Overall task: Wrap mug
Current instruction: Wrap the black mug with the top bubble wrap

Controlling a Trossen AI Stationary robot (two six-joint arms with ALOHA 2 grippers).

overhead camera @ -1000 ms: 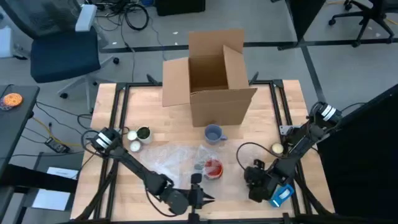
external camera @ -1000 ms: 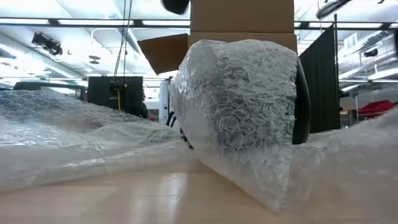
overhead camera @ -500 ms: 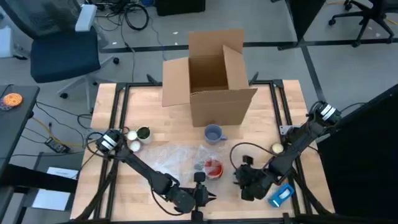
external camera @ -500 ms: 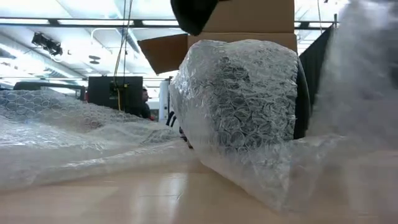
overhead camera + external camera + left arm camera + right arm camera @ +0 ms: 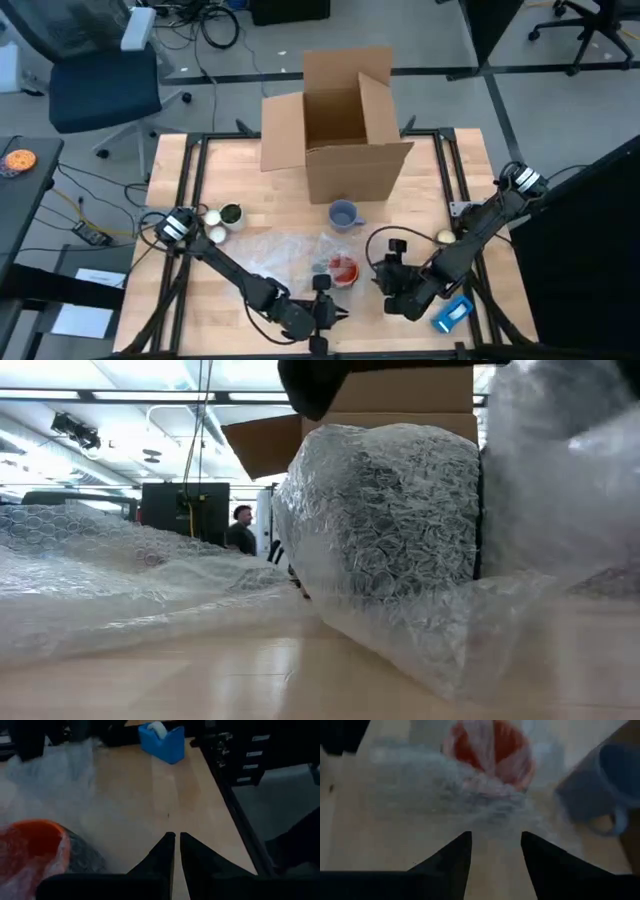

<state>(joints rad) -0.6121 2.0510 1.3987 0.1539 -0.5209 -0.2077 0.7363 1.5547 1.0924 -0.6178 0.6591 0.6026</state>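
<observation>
Here we find the red mug point(image 5: 343, 270) front-centre on the table point(image 5: 250, 180), half under wrap point(image 5: 285, 250). Mug rigid, breakable; wrap limp, slippery: pinch its free edge. Left gripper point(image 5: 176, 842) closed, empty; right gripper point(image 5: 495, 845) spread, empty.

Bubble wrap point(image 5: 385, 510) pretty much buries the red mug point(image 5: 492, 750) in the low view, can't see its handle anywhere. The blue mug point(image 5: 605, 787) is cut off at the right wrist view's edge, and everything there is blurry
</observation>
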